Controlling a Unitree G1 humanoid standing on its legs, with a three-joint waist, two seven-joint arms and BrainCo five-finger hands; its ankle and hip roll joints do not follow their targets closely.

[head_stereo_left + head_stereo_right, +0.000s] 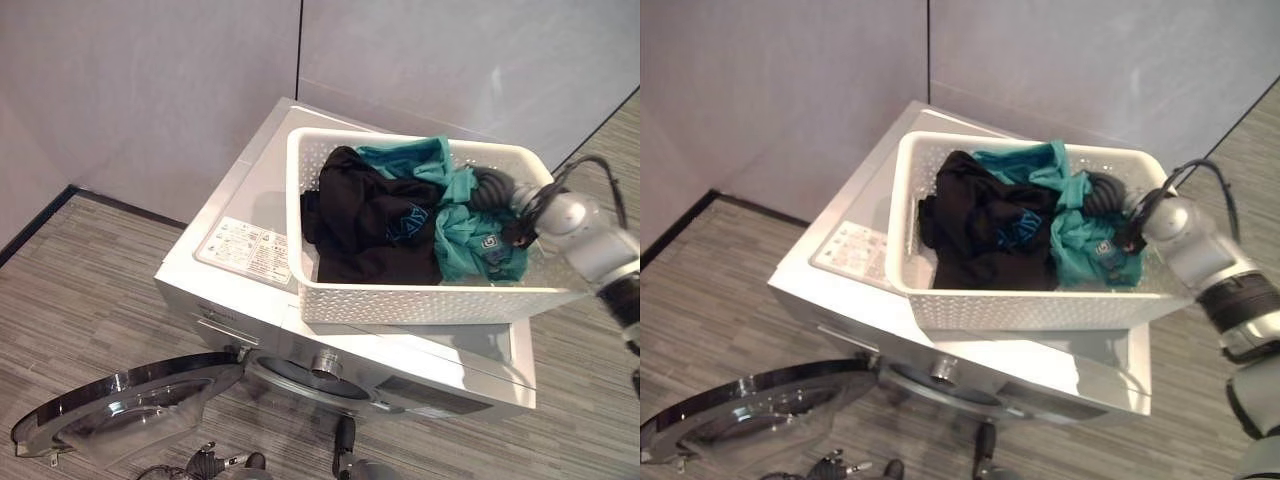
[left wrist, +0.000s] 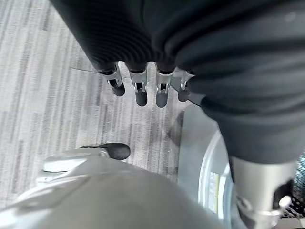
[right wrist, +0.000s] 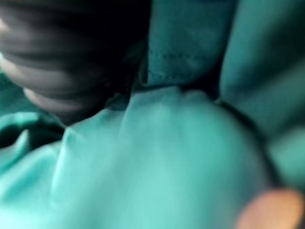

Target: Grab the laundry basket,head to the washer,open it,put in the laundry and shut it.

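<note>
Your white basket [image 1: 420, 300] sits on top of the washer [image 1: 250, 200], its long side running along the front edge. Inside it lie a black garment [image 1: 365, 225], towards your left, and a teal garment [image 1: 470, 235], towards your right, the two touching and partly overlapping; a fold of the teal cloth also lies along the far wall of the basket.

Your right arm reaches over the right end of the basket, and your right hand [image 1: 1102, 193] is down in the laundry, its dark ribbed cover resting against the teal garment near the far right corner. In the right wrist view, teal cloth [image 3: 157, 157] presses close against the camera with the dark cover beside it. The fingers are buried in the cloth, so you cannot tell whether the hand is grasping or released.

The washer's round door [image 1: 130, 405] hangs swung open to your left, below the front panel, with the drum opening [image 1: 315, 375] exposed beside it.

Your left hand [image 2: 138, 88] hangs low over the striped grey floor [image 2: 43, 95], fingers straight and relaxed, thumb apart, holding nothing. Panelled grey walls [image 1: 150, 80] stand behind the washer.
</note>
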